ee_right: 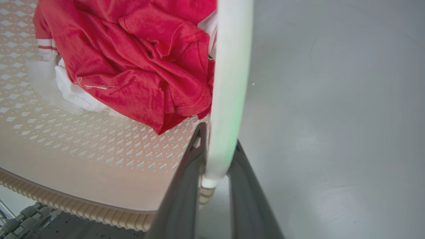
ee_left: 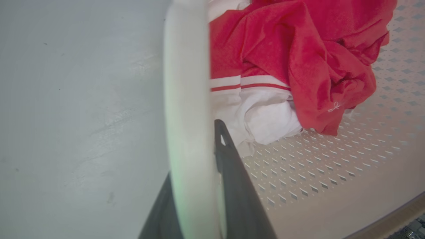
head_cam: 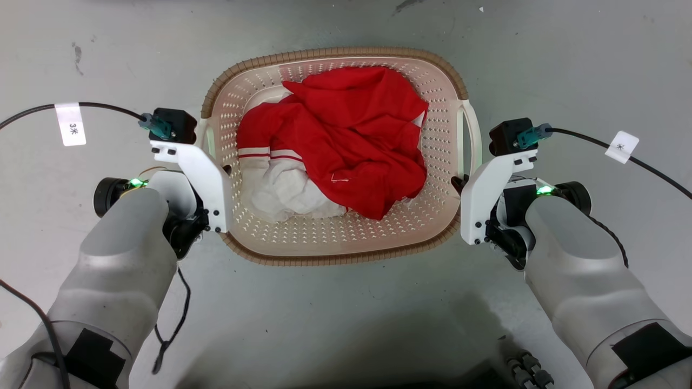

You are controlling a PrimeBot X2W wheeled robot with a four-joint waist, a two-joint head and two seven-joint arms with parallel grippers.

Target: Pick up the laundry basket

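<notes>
Since each arm grips one side, both should rise together and level, lest the laundry basket, mid-frame over the grey floor in the head view, tip. Left wrist view: left gripper clamped on the smooth white left handle. Right wrist view: right gripper clamped on the right handle, beside perforated cream plastic and rumpled red cloth.

You get bright, even light on the grey floor, one soft shadow low in the head view, and in both wrist views the laundry basket's white loop handle is blurred and green-tinged.
</notes>
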